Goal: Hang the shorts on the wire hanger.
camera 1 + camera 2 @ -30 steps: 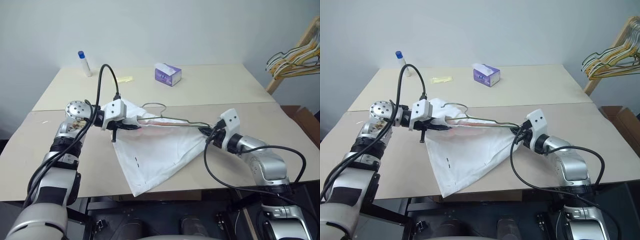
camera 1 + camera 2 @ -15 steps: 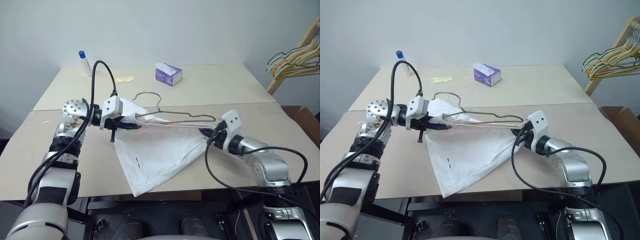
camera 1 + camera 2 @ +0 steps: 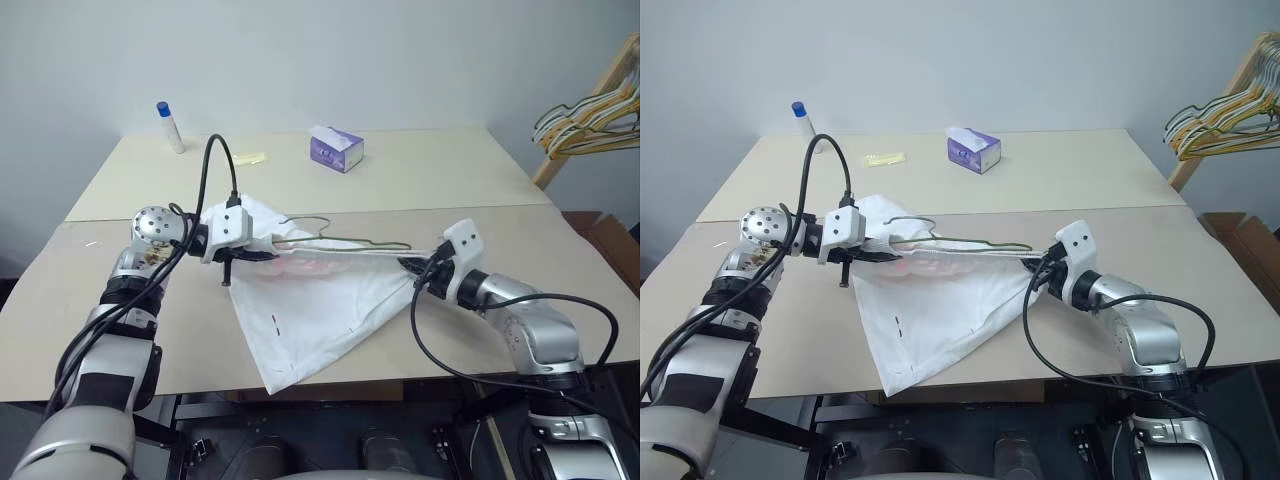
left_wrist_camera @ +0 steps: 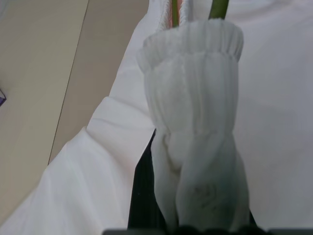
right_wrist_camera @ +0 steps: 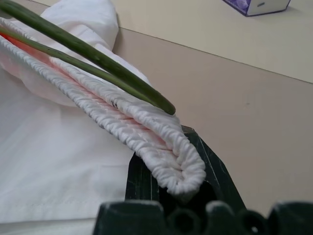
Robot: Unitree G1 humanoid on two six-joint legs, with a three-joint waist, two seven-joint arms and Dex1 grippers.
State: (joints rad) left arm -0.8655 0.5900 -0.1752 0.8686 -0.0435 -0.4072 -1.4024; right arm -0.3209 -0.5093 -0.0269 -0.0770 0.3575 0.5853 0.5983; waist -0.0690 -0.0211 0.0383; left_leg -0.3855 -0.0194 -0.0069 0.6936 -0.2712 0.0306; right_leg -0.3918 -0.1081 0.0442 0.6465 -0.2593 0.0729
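wire hanger (image 3: 345, 241) half hidden inside shorts (image 3: 315, 310)

**Waistband bunched in the left gripper's grip**

The left gripper (image 4: 195, 215) is clamped on the shorts (image 4: 195, 122), its black fingers (image 4: 142, 196) mostly buried under a gathered fold of the elastic waistband. Beyond that ribbed bunch, two thin strands of the wire hanger (image 4: 174, 12) run out of the fabric, one olive, one greener. More smooth white cloth spreads on either side of the pinched fold. A stretch of beige table (image 4: 44, 83) shows beside it, crossed by a seam line.
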